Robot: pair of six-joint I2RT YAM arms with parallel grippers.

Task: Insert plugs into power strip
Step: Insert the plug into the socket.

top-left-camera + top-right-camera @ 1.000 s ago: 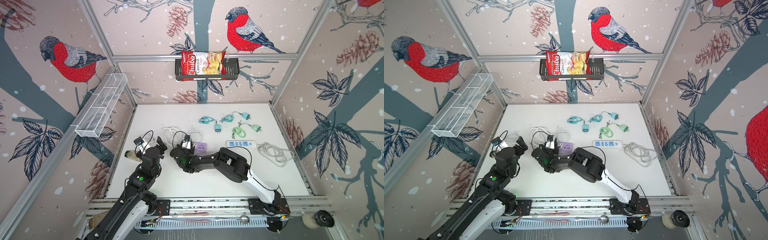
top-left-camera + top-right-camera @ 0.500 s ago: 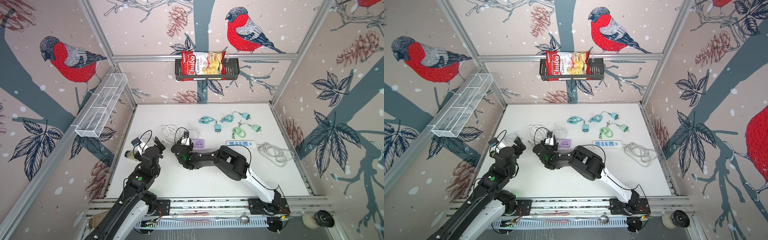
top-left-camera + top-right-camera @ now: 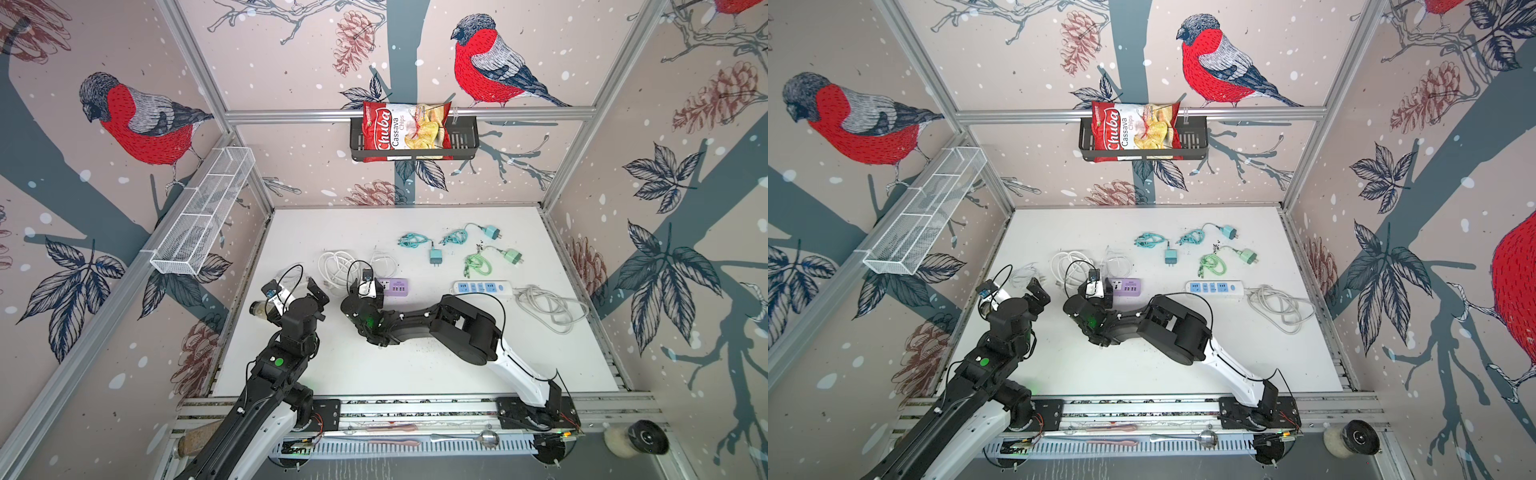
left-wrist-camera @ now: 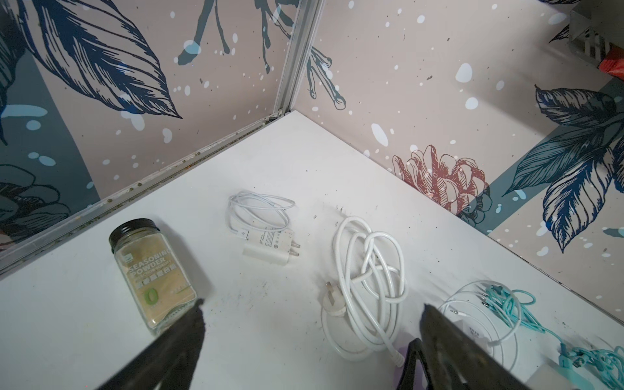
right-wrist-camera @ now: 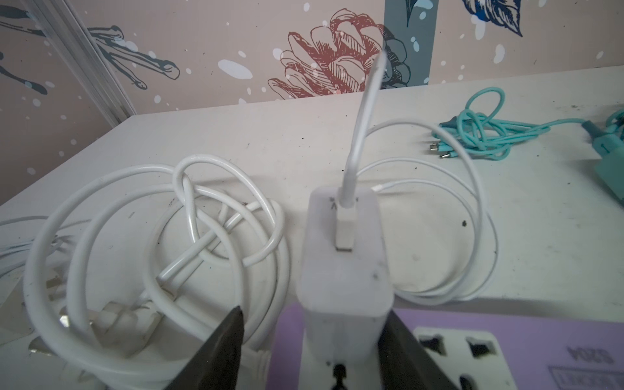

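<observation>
Purple power strip (image 5: 506, 341) was where the action was: a white plug (image 5: 344, 270) stood upright in its end socket, cable poking out the top. The right gripper (image 5: 314, 312) straddled it with jaws parted, one finger clearly off the plug and the other just beside it, so nothing was getting squeezed. My guess is the plug was seated and needed no holding.

The left gripper (image 4: 312, 304) hung wide open and empty above the other white plug (image 4: 270, 246), which lay flat near a spice jar (image 4: 152, 273). Probably lined up as the next pick. The teal plugs (image 3: 435, 254) (image 3: 492, 232) and the mint green plug (image 3: 513, 254) lay loose farther back.
</observation>
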